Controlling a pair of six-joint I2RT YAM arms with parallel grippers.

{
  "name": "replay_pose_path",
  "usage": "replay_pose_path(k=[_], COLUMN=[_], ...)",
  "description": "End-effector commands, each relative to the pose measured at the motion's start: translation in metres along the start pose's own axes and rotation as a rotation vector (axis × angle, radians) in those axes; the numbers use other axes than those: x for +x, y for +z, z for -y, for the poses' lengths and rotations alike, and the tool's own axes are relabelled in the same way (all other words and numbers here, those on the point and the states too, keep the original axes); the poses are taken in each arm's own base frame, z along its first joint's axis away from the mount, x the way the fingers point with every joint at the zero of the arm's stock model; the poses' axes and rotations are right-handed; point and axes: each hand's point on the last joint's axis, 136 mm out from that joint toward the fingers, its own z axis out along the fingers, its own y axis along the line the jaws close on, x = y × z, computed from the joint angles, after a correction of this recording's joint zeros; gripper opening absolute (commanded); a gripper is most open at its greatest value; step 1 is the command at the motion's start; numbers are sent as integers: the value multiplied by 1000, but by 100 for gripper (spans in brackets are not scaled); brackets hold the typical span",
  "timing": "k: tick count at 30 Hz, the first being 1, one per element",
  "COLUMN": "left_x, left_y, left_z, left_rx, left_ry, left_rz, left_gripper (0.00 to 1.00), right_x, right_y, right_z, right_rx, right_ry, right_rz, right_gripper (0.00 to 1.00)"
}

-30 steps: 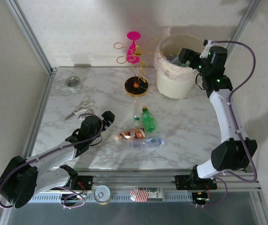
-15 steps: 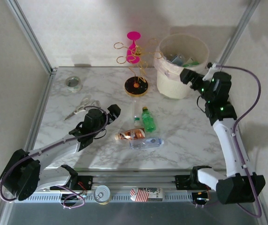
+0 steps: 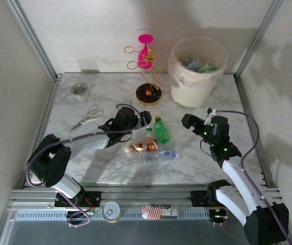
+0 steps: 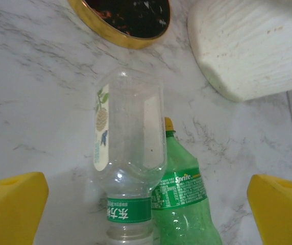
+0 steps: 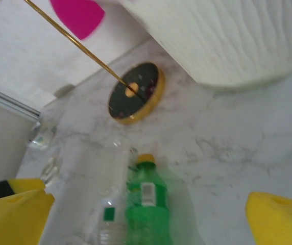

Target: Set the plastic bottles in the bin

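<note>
Set to pick the clear bottle (image 3: 147, 127) off the surface (image 3: 212, 102).
From above: left pincer (image 3: 145, 119) wide, empty, just beside the clear bottle, which touches the green Sprite bottle (image 3: 161, 130) mid-surface; right pincer (image 3: 187, 122) wide, empty; bin (image 3: 189, 89) far right, bottles inside. Left wrist: clear bottle between yellow fingers (image 4: 13, 204), green one against its right flank, so better to shift left and close on clear plastic alone. Right wrist: same pair ahead, gold-rimmed stand base (image 5: 136, 93) beyond.

Marble-patterned table top (image 3: 100, 168), smooth with a faint sheen; clear bottle (image 4: 129, 153) of glossy transparent plastic, its label (image 4: 102, 135) matt and paper-like; green bottle (image 4: 184, 204) of glossy translucent plastic; bin (image 4: 248, 46) wall cream, matt, finely ribbed; stand base (image 4: 120, 15) glossy black, rimmed in polished gold-coloured metal
</note>
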Motion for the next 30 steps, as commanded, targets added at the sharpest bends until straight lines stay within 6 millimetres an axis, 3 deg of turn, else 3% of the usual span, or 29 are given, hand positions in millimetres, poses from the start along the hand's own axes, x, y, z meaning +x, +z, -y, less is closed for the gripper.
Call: replay_pose_path(k=[1,6,14,21,30], left_x=[16,35,52,51,56], left_y=[14,38,60,73,85], left_z=[0,-9,-29,-44,-55], left_rx=[-60,-147,-260,-344,-389], left_ry=[97,135,185,228,241], left_rz=[-59,-114,-147,-128,-130], left_gripper=[100,96,92,90,70], right_x=[-1,7,9,18,20], right_y=[4,10,13,16,17], right_z=[2,26,18,11,7], right_rx=[-21,75,-9,-65,-80], right_ry=[2,12,42,50,54], right_rz=[54,51,80,47,20], right_gripper=[99,99,99,99,99])
